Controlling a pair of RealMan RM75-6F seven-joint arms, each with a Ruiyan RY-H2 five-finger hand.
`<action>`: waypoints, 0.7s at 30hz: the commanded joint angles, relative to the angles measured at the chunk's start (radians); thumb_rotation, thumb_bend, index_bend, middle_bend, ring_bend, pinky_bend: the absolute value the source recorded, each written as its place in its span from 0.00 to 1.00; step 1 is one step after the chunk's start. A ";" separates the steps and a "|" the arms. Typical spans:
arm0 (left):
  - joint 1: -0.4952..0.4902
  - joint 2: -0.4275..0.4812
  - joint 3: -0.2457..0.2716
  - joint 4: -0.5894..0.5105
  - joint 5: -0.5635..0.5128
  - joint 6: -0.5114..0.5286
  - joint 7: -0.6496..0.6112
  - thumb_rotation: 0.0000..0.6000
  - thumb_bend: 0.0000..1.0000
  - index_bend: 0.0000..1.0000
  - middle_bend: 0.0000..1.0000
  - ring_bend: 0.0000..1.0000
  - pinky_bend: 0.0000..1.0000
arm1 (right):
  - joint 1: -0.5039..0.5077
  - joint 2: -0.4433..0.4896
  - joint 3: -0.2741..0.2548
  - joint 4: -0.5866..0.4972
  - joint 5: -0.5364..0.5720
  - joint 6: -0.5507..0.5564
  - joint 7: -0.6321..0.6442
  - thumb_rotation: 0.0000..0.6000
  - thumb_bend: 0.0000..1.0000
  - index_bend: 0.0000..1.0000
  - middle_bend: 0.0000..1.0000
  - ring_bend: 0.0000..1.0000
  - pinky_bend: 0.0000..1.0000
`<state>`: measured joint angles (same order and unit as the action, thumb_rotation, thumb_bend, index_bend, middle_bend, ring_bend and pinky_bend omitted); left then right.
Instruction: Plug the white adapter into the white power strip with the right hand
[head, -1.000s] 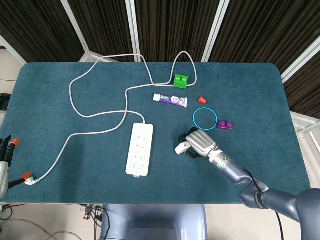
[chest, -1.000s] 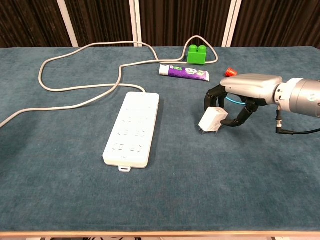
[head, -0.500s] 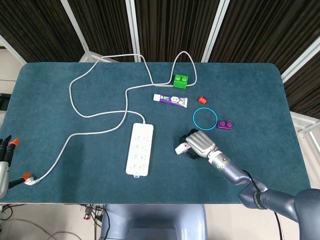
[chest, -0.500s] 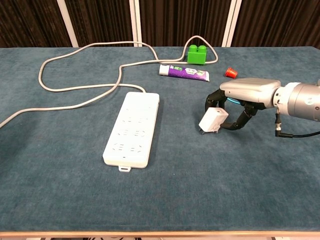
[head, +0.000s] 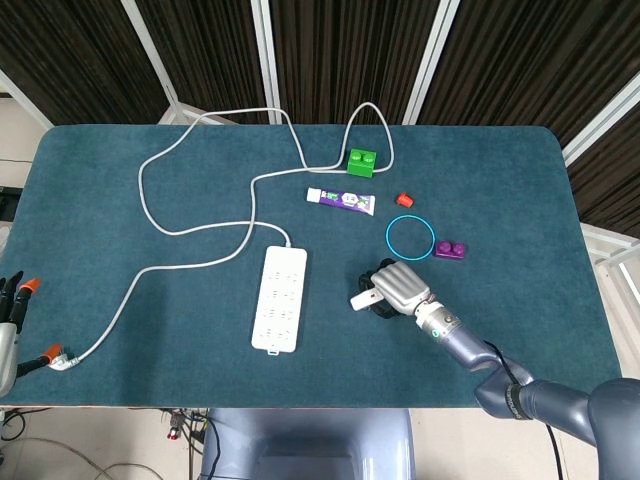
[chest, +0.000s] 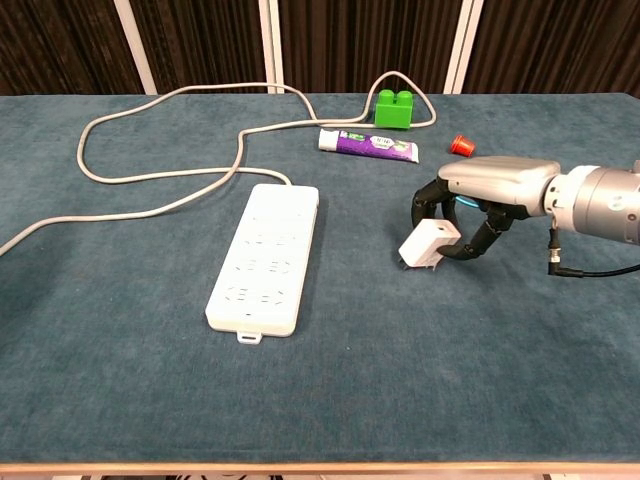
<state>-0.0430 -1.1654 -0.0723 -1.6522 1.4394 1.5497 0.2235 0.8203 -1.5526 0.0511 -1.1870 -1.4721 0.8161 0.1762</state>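
Observation:
The white power strip (head: 280, 298) (chest: 264, 257) lies flat at the table's middle, its grey cord looping to the far edge. My right hand (head: 399, 287) (chest: 482, 197) holds the white adapter (head: 365, 297) (chest: 428, 246) between thumb and fingers, just above the cloth to the right of the strip and apart from it. The adapter is tilted, its prongs pointing down and left. My left hand (head: 10, 315) hangs off the table's left edge with its fingers apart, holding nothing; the chest view does not show it.
A green block (head: 361, 161) (chest: 395, 109), a purple toothpaste tube (head: 342, 200) (chest: 368, 144), a small red cap (head: 403, 200) (chest: 460, 145), a blue ring (head: 410, 237) and a purple block (head: 450, 250) lie behind my right hand. The cord's plug end (head: 55, 355) rests at the front left.
My right hand has sunk slightly and shifted a little toward the front with the adapter, which now tilts flatter. The strip and my left hand have not moved.

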 joint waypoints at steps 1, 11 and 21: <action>-0.001 0.002 0.000 -0.001 0.000 -0.002 -0.003 1.00 0.10 0.13 0.00 0.00 0.00 | -0.002 0.004 0.010 -0.011 0.012 0.004 -0.004 1.00 0.61 0.68 0.58 0.54 0.30; -0.001 0.017 -0.002 -0.003 -0.004 -0.008 -0.036 1.00 0.10 0.13 0.00 0.00 0.00 | 0.048 0.154 0.078 -0.225 0.331 -0.176 -0.260 1.00 0.65 0.75 0.60 0.55 0.29; -0.002 0.033 -0.001 -0.004 -0.005 -0.016 -0.069 1.00 0.10 0.13 0.00 0.00 0.00 | 0.282 0.222 0.016 -0.504 1.067 0.072 -0.869 1.00 0.65 0.75 0.60 0.56 0.29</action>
<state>-0.0446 -1.1328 -0.0737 -1.6567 1.4347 1.5340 0.1548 0.9547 -1.3626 0.0991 -1.5283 -0.7655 0.7182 -0.3867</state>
